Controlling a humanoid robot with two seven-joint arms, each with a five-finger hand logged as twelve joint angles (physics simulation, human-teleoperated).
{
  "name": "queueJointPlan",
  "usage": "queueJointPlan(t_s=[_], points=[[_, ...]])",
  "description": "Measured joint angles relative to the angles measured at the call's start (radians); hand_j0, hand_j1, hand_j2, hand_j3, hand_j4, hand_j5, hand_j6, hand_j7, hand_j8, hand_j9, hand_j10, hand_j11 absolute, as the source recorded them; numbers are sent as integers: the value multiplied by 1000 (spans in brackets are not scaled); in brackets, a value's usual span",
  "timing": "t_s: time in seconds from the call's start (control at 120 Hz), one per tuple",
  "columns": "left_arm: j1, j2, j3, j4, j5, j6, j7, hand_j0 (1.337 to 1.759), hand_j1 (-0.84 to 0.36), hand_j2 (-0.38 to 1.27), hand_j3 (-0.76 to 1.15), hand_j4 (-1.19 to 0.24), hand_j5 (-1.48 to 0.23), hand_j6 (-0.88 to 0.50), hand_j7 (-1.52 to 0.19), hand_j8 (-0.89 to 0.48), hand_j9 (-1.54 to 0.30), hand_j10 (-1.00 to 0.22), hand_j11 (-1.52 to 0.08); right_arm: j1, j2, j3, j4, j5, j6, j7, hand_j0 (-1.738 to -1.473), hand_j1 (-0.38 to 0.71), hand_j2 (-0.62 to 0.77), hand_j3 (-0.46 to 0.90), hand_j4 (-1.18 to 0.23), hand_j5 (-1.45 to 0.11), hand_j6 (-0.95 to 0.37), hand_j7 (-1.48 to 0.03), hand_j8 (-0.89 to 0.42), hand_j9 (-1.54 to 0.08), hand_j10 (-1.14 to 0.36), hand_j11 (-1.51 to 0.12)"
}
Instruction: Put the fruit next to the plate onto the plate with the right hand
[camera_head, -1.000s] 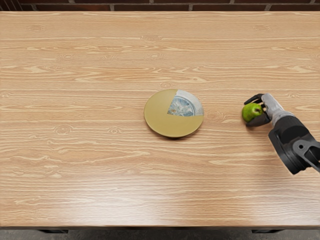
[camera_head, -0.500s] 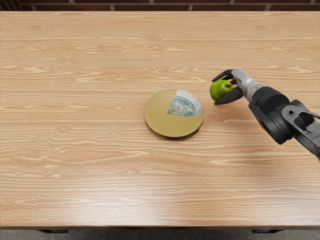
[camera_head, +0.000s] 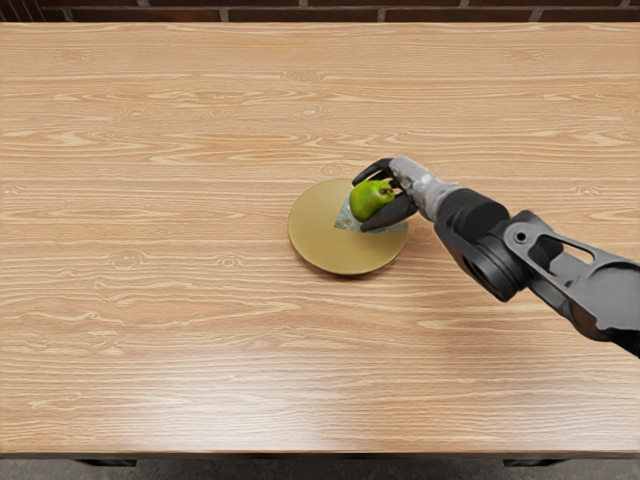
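A green pear (camera_head: 370, 198) is held in my right hand (camera_head: 378, 196), whose dark fingers curl around it. The hand and pear are over the right part of the round olive-yellow plate (camera_head: 325, 235), which has a grey-blue patterned wedge near its upper right. I cannot tell whether the pear touches the plate or hangs just above it. The right arm (camera_head: 520, 255) reaches in from the right edge. The left arm is out of view.
The wooden table (camera_head: 150, 300) spreads wide around the plate. A brick wall (camera_head: 300, 12) runs along the far edge. No other objects stand on the tabletop.
The right hand has carried the pear leftward from the table's right side, lifting it and bringing it over the plate. The plate has not moved.
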Motion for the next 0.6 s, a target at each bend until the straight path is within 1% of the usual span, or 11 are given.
queueJointPlan(t_s=[0.058,0.108,0.158,0.217,0.283,0.433,0.6], points=[[0,0,0,0,0,0,0,1658,349,1,0,-2,0,-3,0,-3,0,-2,0,-1,7,-1,0,-1,0,0,-1651,213,65,0,-456,-847,-292,-828,-299,-856,-526,-844],[0,0,0,0,0,0,0,1658,349,1,0,-2,0,-3,0,-3,0,-2,0,-1,19,2,0,-1,0,1,-1653,92,51,0,-358,-664,-229,-649,-235,-671,-412,-661],[0,0,0,0,0,0,0,1658,349,1,0,-2,0,-3,0,-3,0,-2,0,2,24,7,1,23,10,1,-1654,-4,40,0,-280,-520,-180,-508,-184,-525,-323,-518],[0,0,0,0,0,0,0,1658,349,1,0,-2,0,-3,0,-3,0,-2,0,7,14,31,1,86,50,1,-1655,-90,31,0,-211,-391,-135,-382,-139,-395,-243,-389],[0,0,0,0,0,0,0,1658,349,1,0,-2,0,-3,0,-3,0,-2,0,7,-6,91,1,165,155,1,-1656,-162,22,0,-152,-282,-98,-275,-100,-285,-175,-281],[0,0,0,0,0,0,0,1658,349,1,0,-2,0,-3,0,-3,0,-2,0,4,-64,230,2,364,448,1,-1657,-260,11,0,-73,-135,-47,-132,-48,-137,-84,-135],[0,0,0,0,0,0,0,1658,349,1,0,-2,0,-3,0,-3,0,-2,0,-7,-209,296,1,580,730,1,-1658,-310,5,0,-32,-60,-21,-58,-21,-60,-37,-60]])
